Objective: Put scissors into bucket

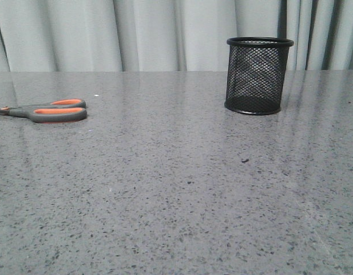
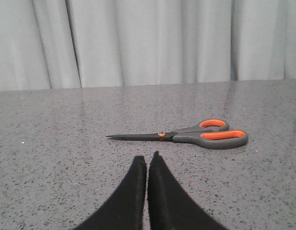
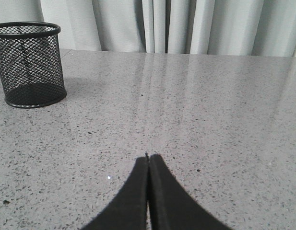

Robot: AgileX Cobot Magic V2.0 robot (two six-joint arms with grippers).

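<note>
The scissors (image 1: 47,111) lie flat at the far left of the grey speckled table (image 1: 176,200), orange-lined handles toward the middle, blades running off the left edge of the front view. In the left wrist view the scissors (image 2: 195,135) lie closed just beyond my left gripper (image 2: 147,159), which is shut and empty. The black wire-mesh bucket (image 1: 258,75) stands upright at the back right. It also shows in the right wrist view (image 3: 30,63), far from my right gripper (image 3: 148,158), which is shut and empty. Neither gripper shows in the front view.
A grey pleated curtain (image 1: 136,34) hangs behind the table's far edge. A small dark speck (image 1: 245,160) lies on the table in front of the bucket.
</note>
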